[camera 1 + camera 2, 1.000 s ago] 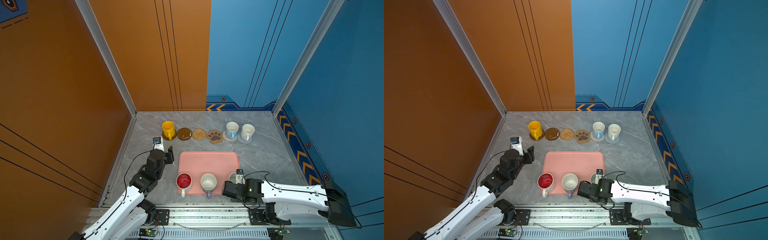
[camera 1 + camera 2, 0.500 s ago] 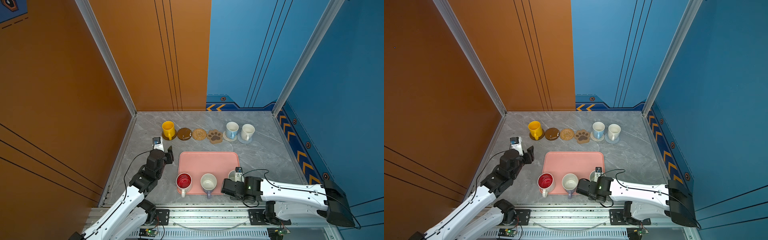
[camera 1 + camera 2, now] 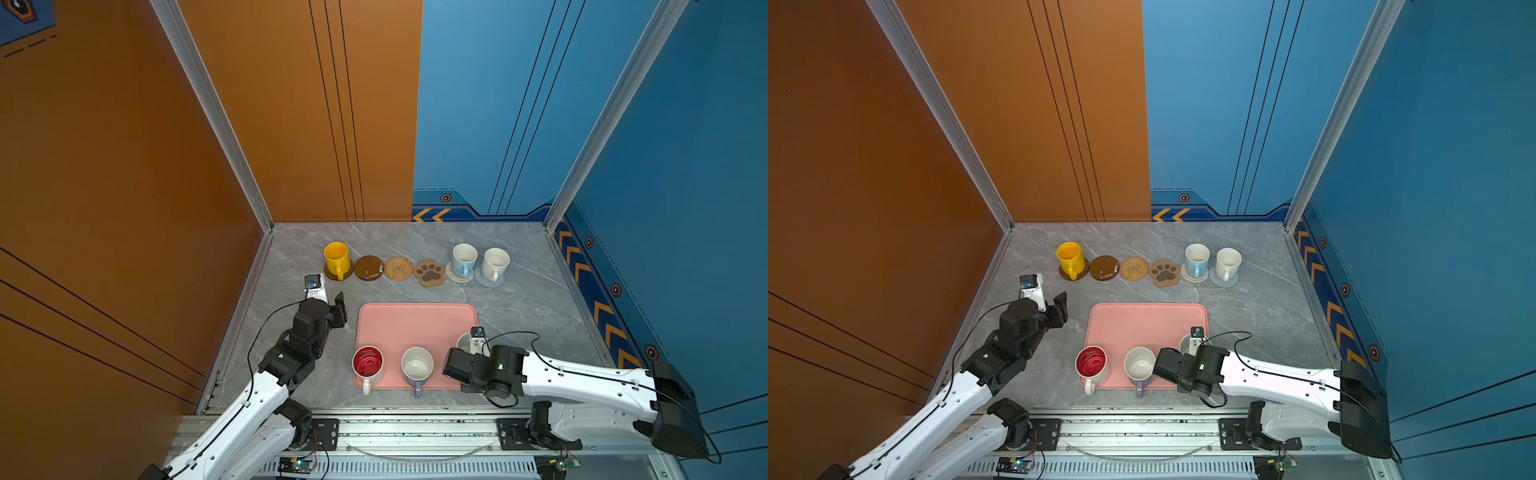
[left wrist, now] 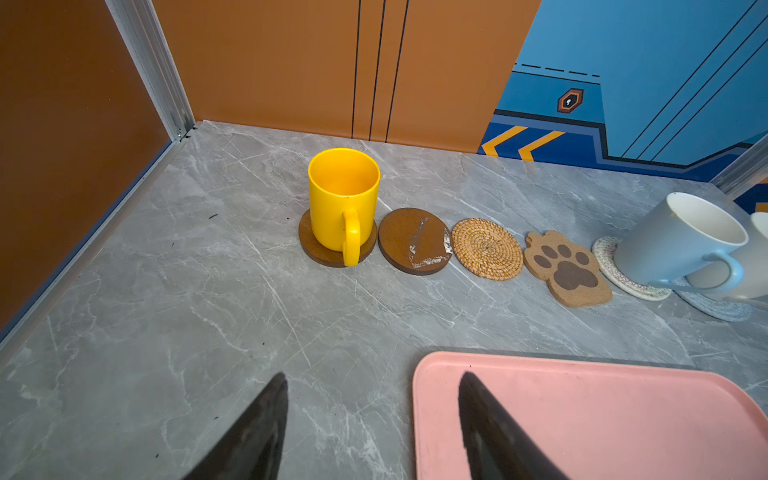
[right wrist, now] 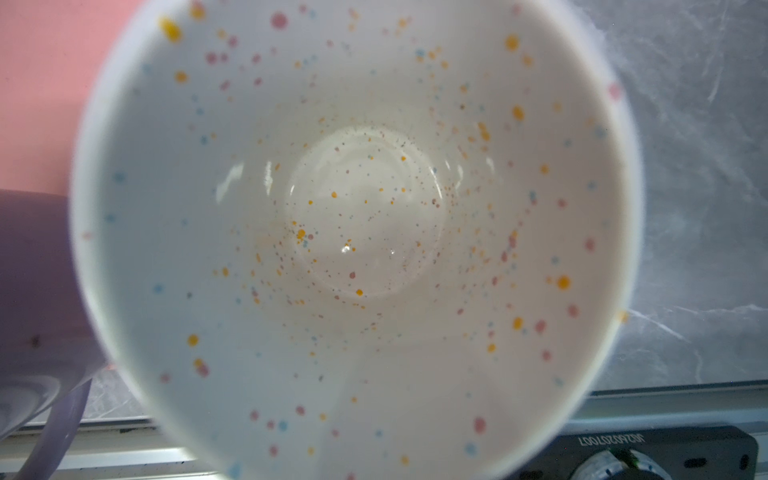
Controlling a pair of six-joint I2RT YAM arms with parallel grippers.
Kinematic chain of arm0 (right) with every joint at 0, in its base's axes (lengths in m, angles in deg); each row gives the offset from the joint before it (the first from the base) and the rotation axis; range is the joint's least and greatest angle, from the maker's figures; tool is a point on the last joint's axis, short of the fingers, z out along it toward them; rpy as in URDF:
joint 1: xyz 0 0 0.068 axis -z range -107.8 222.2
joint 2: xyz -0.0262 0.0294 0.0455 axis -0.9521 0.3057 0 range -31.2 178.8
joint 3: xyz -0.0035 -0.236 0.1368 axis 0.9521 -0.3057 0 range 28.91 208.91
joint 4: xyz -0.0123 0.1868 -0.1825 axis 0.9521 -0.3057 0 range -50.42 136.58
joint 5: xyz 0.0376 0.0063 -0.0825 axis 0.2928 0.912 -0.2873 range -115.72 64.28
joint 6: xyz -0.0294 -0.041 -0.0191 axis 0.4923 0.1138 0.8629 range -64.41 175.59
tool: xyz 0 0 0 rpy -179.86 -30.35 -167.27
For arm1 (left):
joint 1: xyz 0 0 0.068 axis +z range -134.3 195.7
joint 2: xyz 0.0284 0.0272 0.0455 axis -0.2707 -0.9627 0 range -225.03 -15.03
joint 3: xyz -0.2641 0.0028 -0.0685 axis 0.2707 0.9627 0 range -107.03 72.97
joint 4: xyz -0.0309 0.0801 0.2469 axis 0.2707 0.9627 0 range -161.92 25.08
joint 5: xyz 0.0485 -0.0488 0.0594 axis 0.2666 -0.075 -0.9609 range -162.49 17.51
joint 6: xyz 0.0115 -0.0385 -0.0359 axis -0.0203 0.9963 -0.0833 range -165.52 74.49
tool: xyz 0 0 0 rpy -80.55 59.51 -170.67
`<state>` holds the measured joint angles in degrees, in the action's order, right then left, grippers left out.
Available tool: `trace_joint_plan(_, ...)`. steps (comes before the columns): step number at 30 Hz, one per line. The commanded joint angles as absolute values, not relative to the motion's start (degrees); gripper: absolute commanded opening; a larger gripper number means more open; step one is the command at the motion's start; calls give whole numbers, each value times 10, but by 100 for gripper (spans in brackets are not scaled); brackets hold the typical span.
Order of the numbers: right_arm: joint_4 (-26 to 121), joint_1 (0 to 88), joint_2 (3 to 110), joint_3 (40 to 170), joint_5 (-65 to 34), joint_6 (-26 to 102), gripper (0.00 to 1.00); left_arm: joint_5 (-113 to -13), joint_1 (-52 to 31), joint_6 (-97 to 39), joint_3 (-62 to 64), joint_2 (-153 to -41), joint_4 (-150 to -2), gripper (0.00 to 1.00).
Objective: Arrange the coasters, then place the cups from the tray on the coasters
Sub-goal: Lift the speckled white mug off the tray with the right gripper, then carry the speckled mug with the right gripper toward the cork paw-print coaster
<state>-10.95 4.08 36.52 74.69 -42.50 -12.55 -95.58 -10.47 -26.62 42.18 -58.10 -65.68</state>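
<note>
Two end effectors: left (image 4: 372, 376) empty, agape; right (image 3: 457, 365) grips speckled cup (image 5: 357, 208)

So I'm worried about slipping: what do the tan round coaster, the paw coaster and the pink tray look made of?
Tan round coaster: woven rattan or straw, matte; spiral coils show. Paw coaster: likely cork, grainy matte surface. Pink tray: probably plastic or silicone, smooth, faint sheen.

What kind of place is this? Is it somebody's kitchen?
Probably a robot practice booth, not a kitchen. A white left robot arm and a white right robot arm are mounted on a silver metal rail, and plain orange wall panels and blue wall panels box in a grey marble-look tabletop.
</note>
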Motion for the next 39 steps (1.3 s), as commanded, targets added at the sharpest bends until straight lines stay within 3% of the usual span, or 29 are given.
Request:
trace_joint_plan(1,-124,54,362,780,-470,-87,0,-950,-99,-262,433,-581,-653,66)
trace_joint_plan(39,-26,219,499,924,-438,133,0,-948,-84,-262,438,-573,-646,66)
